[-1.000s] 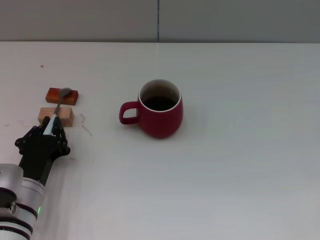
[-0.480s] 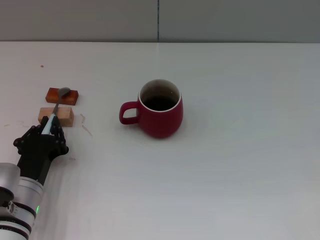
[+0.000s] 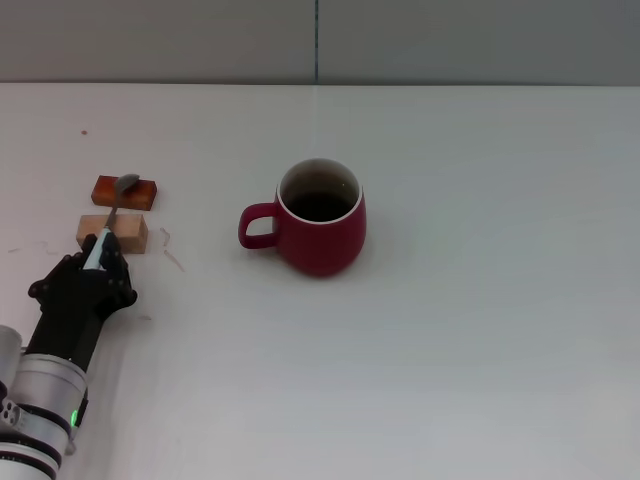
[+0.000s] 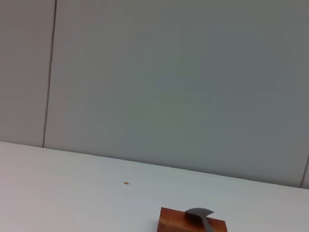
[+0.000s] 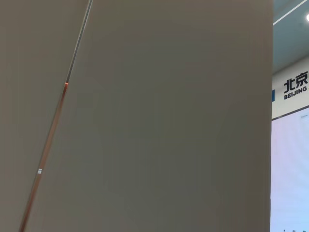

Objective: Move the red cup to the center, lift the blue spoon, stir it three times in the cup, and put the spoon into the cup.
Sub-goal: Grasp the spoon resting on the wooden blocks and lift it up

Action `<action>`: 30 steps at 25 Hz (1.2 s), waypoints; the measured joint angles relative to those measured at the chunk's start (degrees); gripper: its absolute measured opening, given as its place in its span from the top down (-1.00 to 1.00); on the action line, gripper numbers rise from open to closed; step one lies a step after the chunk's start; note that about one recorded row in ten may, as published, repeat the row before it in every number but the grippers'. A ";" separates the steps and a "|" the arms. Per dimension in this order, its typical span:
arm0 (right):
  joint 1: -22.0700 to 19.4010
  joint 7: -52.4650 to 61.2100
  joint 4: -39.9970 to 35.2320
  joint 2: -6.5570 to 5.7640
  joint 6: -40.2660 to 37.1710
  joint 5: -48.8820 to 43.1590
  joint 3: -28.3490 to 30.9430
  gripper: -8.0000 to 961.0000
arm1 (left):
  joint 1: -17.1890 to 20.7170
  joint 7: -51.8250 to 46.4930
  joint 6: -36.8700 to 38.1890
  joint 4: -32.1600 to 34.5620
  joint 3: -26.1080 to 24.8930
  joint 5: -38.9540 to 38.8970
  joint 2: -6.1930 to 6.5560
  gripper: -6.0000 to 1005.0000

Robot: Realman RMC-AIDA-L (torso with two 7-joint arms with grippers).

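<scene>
The red cup (image 3: pixel 320 220) stands upright near the table's middle, its handle pointing toward my left side and its inside dark. Over at the left, the blue spoon (image 3: pixel 112 215) lies across two small wooden blocks, its grey bowl (image 4: pixel 199 214) on the far red-brown block (image 4: pixel 178 222). My left gripper (image 3: pixel 97 252) sits at the near end of the spoon, its black fingers converged on the light blue handle. The spoon still rests on the blocks. No part of my right gripper shows in any view.
A red-brown block (image 3: pixel 125 191) and a pale wooden block (image 3: pixel 113 231) lie one behind the other under the spoon, left of the cup. A grey wall runs along the table's far edge.
My left gripper has stayed in place; the fingers stay at the spoon's handle. The spoon and the cup have not moved.
</scene>
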 joint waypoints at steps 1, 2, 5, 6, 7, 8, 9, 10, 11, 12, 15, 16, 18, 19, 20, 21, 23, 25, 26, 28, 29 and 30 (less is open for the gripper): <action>0.00 0.00 0.00 0.03 0.00 0.01 0.00 -0.42 | 0.02 -0.41 -0.02 -0.10 0.01 0.00 0.00 0.64; 0.01 0.00 0.00 0.05 0.00 0.02 0.00 -0.42 | 0.04 -0.71 -0.03 -0.20 0.02 0.00 0.00 0.64; 0.02 0.00 -0.02 0.14 0.00 0.02 0.00 -0.42 | 0.06 -0.63 -0.24 -0.11 0.03 0.00 -0.07 0.64; 0.02 0.00 -0.02 0.16 0.00 0.02 0.00 -0.42 | 0.06 -0.39 -0.43 0.17 0.03 0.00 -0.13 0.64; 0.02 0.00 -0.02 0.17 0.00 0.02 0.00 -0.42 | 0.07 -0.27 -0.62 0.45 0.03 0.00 -0.15 0.64; 0.04 0.00 -0.03 0.18 0.00 0.02 0.00 -0.42 | 0.12 -0.18 -0.77 0.76 0.04 0.00 -0.17 0.64; 0.05 0.00 -0.03 0.18 0.00 0.02 0.00 -0.42 | 0.23 -0.11 -0.88 1.14 0.06 0.00 -0.17 0.64; 0.07 0.00 -0.03 0.17 0.00 0.02 0.00 -0.42 | 0.35 0.06 -0.95 1.46 0.08 0.00 -0.18 0.64; 0.11 0.00 -0.03 0.18 0.00 0.02 0.00 -0.42 | 0.47 0.32 -0.99 1.77 0.10 0.00 -0.20 0.64; 0.15 0.00 -0.03 0.17 0.00 0.02 0.00 -0.42 | 0.57 0.90 -1.00 1.97 0.11 0.00 -0.22 0.64; 0.25 0.00 -0.03 0.17 0.00 0.02 0.00 -0.42 | 0.56 2.74 -1.02 2.15 0.12 0.00 -0.28 0.64; 0.30 0.00 -0.03 0.16 0.00 0.02 0.00 -0.42 | 0.51 3.05 -1.06 2.15 0.12 0.00 -0.28 0.64; 0.36 0.00 -0.03 0.15 0.00 0.03 0.00 -0.42 | 0.41 3.30 -1.18 2.17 0.12 0.01 -0.28 0.64; 0.39 0.00 -0.03 0.15 0.00 0.04 0.00 -0.42 | 0.40 3.31 -1.23 2.27 0.12 0.14 -0.29 0.64; 0.41 0.00 -0.03 0.14 0.00 0.06 0.00 -0.42 | 0.43 3.31 -1.23 2.40 0.07 0.47 -0.28 0.64; 0.43 0.00 -0.03 0.14 0.00 0.09 0.00 -0.42 | 0.53 3.32 -1.20 2.62 -0.04 1.04 -0.28 0.64; 0.48 0.00 -0.03 0.13 0.11 0.11 0.00 -0.42 | 0.78 3.34 -0.88 2.94 -0.21 2.52 -0.29 0.64; 0.53 0.00 -0.03 0.13 0.25 0.12 0.00 -0.42 | 0.79 3.34 -0.81 3.00 -0.22 2.83 -0.29 0.64; 0.56 0.00 -0.02 0.14 0.30 0.12 0.00 -0.42 | 0.80 3.34 -0.70 3.06 -0.23 3.17 -0.28 0.64; 0.56 0.00 -0.02 0.13 0.33 0.13 0.00 -0.42 | 0.83 3.35 -0.25 3.11 -0.24 3.82 -0.28 0.64; 0.56 0.00 -0.02 0.13 0.33 0.13 0.00 -0.42 | 0.87 3.36 0.08 3.09 -0.24 4.09 -0.28 0.64; 0.55 0.00 -0.02 0.13 0.34 0.13 0.00 -0.42 | 0.92 3.36 0.39 3.02 -0.24 4.30 -0.27 0.64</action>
